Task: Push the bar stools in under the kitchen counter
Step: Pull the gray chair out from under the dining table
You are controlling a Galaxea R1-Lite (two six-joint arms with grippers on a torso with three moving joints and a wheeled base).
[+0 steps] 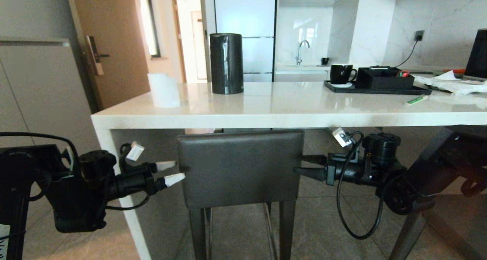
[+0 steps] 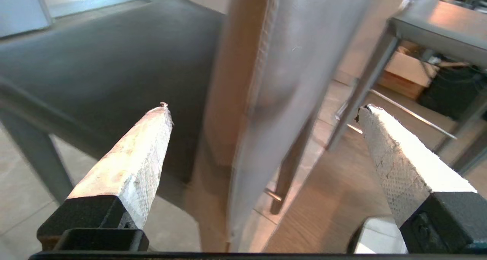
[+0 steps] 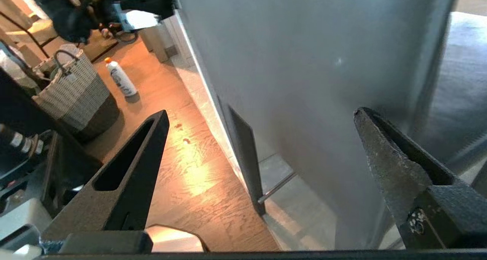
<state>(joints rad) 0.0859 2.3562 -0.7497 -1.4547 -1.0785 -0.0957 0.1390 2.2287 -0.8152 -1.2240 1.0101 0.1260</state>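
One bar stool stands in front of me, its dark grey backrest (image 1: 239,168) just below the edge of the white kitchen counter (image 1: 266,119). My left gripper (image 1: 175,172) is at the backrest's left edge, white-padded fingers open. In the left wrist view the left gripper (image 2: 264,108) has the backrest's edge (image 2: 281,62) between its spread fingers, with the seat (image 2: 95,62) beyond. My right gripper (image 1: 298,165) is at the backrest's right edge, open. In the right wrist view the right gripper (image 3: 260,112) straddles the backrest (image 3: 304,62). A second bar stool (image 1: 452,149) shows partly at the right.
On the counter stand a black cylinder (image 1: 226,64), a white paper roll (image 1: 163,89), a black tray (image 1: 380,89) with a mug (image 1: 340,73), and a green pen (image 1: 416,99). A woven basket (image 3: 72,89) and a bottle (image 3: 121,77) sit on the wooden floor.
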